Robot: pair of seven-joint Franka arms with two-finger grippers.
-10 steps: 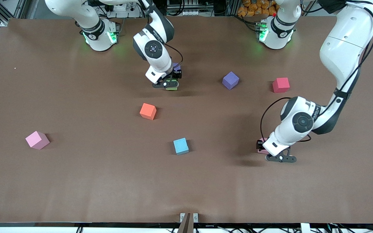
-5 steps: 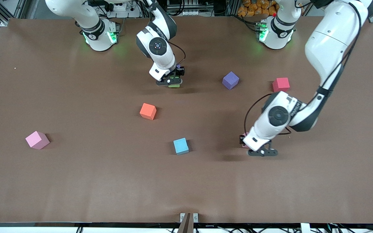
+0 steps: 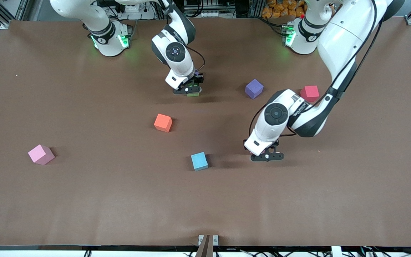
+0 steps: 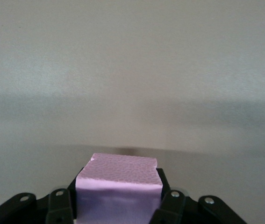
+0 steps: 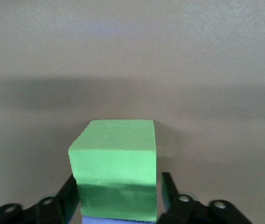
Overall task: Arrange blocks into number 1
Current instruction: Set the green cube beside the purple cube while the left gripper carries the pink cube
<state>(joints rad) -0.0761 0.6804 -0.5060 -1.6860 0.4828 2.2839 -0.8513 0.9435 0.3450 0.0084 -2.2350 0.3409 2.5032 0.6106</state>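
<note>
Front view: right gripper (image 3: 188,91), fingers parting around the green block (image 5: 114,168) near the table's (image 3: 84,200) robot-side edge; left gripper (image 3: 264,156) clamps a pink block (image 4: 119,186) mid-table. Risk: green block shifting as fingers withdraw.

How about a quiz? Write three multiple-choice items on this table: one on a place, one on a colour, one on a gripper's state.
1. Farthest toward the right arm's end lies:
A. an orange one
B. the loose pink block
C. a red one

2. The block at the right gripper is:
A. green
B. red
C. orange

3. The left gripper is:
A. open and empty
B. shut on the held pink block
C. shut on a light blue one

Answers:
1. B, it sits alone at that end.
2. A, the right wrist view shows the green block.
3. B, the left wrist view shows pink between its fingers.
</note>
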